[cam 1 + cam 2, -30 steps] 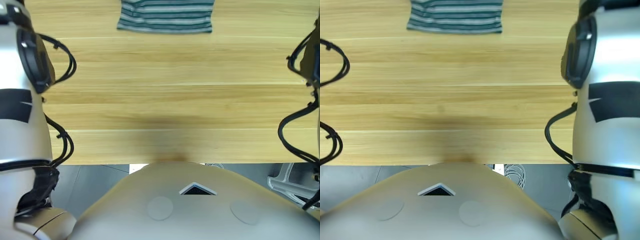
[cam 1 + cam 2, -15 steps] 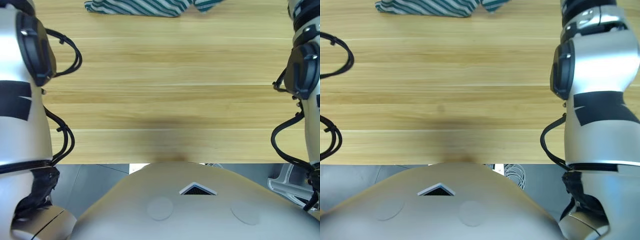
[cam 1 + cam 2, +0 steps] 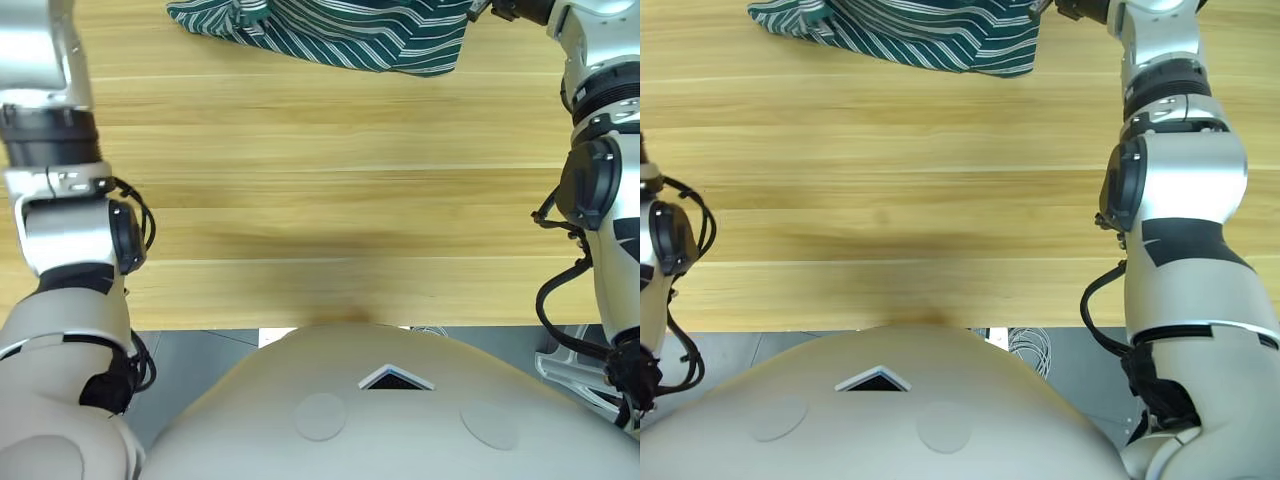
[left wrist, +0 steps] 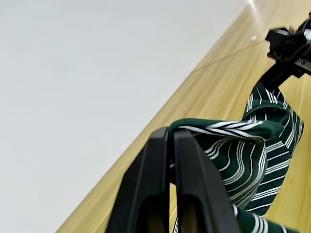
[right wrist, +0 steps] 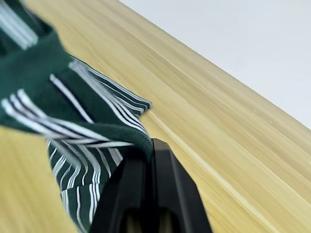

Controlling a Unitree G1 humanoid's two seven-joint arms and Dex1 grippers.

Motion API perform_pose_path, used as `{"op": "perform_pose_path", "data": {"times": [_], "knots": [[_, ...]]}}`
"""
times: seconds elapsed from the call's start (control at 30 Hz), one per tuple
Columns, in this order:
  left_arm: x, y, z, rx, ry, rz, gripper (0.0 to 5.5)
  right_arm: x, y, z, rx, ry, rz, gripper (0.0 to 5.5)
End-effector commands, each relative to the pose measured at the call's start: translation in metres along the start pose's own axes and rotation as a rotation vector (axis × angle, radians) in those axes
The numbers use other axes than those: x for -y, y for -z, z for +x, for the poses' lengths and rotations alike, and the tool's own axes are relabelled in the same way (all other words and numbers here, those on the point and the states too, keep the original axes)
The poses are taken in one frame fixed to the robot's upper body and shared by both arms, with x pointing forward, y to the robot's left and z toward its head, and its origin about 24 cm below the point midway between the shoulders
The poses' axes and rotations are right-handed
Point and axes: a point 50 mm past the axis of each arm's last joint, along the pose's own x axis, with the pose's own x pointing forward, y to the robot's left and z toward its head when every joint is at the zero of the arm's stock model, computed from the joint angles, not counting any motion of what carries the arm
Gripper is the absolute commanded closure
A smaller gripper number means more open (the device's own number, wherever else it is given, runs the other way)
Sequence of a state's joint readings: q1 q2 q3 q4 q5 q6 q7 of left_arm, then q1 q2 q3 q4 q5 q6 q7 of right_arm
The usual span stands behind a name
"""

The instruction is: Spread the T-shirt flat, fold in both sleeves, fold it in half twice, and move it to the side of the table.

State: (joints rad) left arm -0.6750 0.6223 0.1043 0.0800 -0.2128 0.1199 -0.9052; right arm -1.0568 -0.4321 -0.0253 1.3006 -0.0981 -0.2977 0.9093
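The left tool (image 4: 171, 138) is squeezed tight on one edge of the green T-shirt (image 3: 340, 30) with white stripes, up near 11 o'clock as the head looks down. The T-shirt is bunched up between the two arms at 12 o'clock, over the far part of the wooden bench (image 3: 330, 180). It sags in the middle, and I cannot tell if it touches the wood. The right tool (image 5: 151, 145) is squeezed tight on the other edge, near 1 o'clock.
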Motion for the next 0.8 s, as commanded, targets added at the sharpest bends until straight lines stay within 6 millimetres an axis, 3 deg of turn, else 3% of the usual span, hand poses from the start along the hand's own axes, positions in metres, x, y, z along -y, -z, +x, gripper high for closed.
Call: {"op": "perform_pose_path", "data": {"times": [0.03, 0.17, 0.27, 0.47, 0.7, 0.8], "knots": [[0.021, -0.022, -0.059, -0.046, -0.015, 0.015, 5.46, -0.008, 0.028, -0.038, 0.04, -0.156, -0.085, 5.5], [0.061, 0.008, -0.093, -0.219, 0.027, -0.111, 5.46, -0.023, 0.036, -0.072, 0.126, -0.292, -0.172, 5.5], [0.092, 0.006, -0.105, -0.272, 0.133, -0.167, 5.46, -0.045, 0.041, -0.09, 0.139, -0.369, -0.216, 5.5], [0.16, 0.012, -0.125, -0.432, 0.549, -0.256, 5.46, -0.08, 0.058, -0.109, 0.044, -0.461, -0.27, 5.5], [0.182, 0.005, -0.131, -0.435, 0.739, -0.246, 5.46, -0.094, 0.081, -0.111, -0.065, -0.537, -0.274, 5.5], [0.188, 0.014, -0.139, -0.487, 0.822, -0.2, 5.5, -0.096, 0.089, -0.122, -0.113, -0.593, -0.253, 4.89]]}}
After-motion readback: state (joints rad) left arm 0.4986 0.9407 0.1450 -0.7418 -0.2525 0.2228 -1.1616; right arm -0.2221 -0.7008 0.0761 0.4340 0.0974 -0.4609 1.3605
